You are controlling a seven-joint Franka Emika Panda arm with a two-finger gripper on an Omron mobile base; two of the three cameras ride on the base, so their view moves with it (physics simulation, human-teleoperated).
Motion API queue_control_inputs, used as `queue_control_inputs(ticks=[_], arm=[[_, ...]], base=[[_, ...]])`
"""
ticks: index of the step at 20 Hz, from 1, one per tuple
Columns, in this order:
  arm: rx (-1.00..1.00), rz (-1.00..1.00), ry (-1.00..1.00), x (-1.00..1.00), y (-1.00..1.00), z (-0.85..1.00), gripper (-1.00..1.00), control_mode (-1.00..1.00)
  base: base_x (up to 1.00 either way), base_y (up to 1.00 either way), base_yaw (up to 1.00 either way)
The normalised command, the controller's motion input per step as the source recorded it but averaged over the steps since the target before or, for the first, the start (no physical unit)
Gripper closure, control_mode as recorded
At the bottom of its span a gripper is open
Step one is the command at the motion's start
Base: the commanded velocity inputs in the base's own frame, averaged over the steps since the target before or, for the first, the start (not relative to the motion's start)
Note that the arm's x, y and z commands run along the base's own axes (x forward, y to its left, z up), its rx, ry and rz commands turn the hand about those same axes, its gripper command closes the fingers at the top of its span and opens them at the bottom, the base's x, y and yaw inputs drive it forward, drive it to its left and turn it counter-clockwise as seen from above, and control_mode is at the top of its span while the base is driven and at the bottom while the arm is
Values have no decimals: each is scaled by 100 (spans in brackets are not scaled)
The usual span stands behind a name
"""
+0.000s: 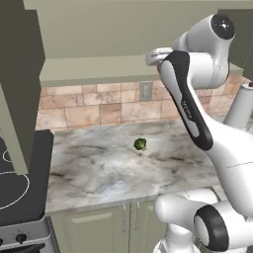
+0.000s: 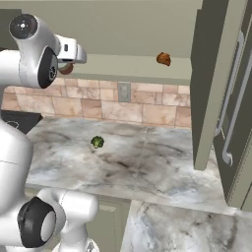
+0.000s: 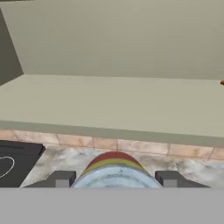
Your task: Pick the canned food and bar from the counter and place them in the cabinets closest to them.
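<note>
A green broccoli floret (image 1: 140,144) lies on grey marbled stone, near the middle in the left base view, with a tan tile backsplash (image 1: 94,106) behind at 12 o'clock. A grey wall outlet (image 1: 145,91) sits in the tiles. A black stovetop (image 1: 17,185) is at 9 o'clock. A small brown lump (image 2: 163,59) rests on a shelf at 1 o'clock of the floret in the right base view. A dark door with long handles (image 2: 235,103) stands at 3 o'clock.

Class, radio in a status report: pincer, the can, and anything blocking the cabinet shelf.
Pincer shut on canned food, raised level with open cabinet shelf. Shelf ahead bare, small brown item far right. Broccoli on counter.
</note>
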Motion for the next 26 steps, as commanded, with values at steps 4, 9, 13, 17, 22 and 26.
queue_control_inputs(ticks=[4, 9, 13, 17, 22, 26], arm=[[0, 0, 0, 0, 0, 0, 100, -100], [-2, 0, 1, 21, 3, 0, 100, -100], [-8, 0, 8, 34, 7, -7, 100, -100], [-4, 0, 10, 55, 11, 0, 100, -100], [-2, 0, 9, 63, 9, 0, 100, -100], [0, 1, 2, 55, 0, -5, 100, -100]], base=[[0, 0, 0], [0, 0, 0], [0, 0, 0], [0, 0, 0], [0, 0, 0], [0, 0, 0]])
